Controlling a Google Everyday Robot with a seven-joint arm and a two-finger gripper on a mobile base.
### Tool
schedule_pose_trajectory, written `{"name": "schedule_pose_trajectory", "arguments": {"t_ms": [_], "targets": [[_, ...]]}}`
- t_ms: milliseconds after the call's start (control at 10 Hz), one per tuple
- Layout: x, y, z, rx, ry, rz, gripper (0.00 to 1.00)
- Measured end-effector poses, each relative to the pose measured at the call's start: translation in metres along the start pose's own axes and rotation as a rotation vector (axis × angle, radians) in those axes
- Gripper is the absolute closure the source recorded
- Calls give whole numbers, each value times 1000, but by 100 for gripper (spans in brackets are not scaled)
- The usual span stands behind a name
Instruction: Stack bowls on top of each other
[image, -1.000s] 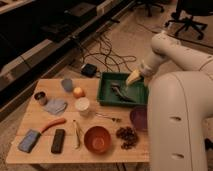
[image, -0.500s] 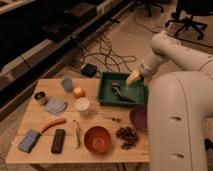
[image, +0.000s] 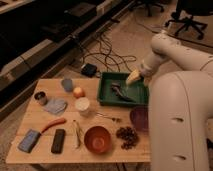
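Observation:
An orange-red bowl (image: 98, 139) sits upright near the table's front edge, at the middle. A dark purple bowl (image: 139, 117) sits at the right side of the table, partly hidden behind my white arm. The two bowls stand apart. My gripper (image: 132, 78) hangs over the back right part of the green tray (image: 107, 95), far from both bowls.
The wooden table (image: 40, 120) holds a white cup (image: 82, 104), an orange fruit (image: 78, 92), a grey-blue cup (image: 67, 84), a tin (image: 40, 97), a blue cloth (image: 55, 106), a carrot (image: 52, 124), a black bar (image: 58, 140), a blue sponge (image: 29, 140), and grapes (image: 127, 136). Cables lie on the floor behind.

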Motion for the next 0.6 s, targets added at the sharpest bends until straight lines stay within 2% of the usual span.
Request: {"name": "schedule_pose_trajectory", "arguments": {"t_ms": [300, 600], "targets": [[22, -22, -10, 1, -30, 32, 28], [45, -37, -9, -14, -20, 52, 28]]}}
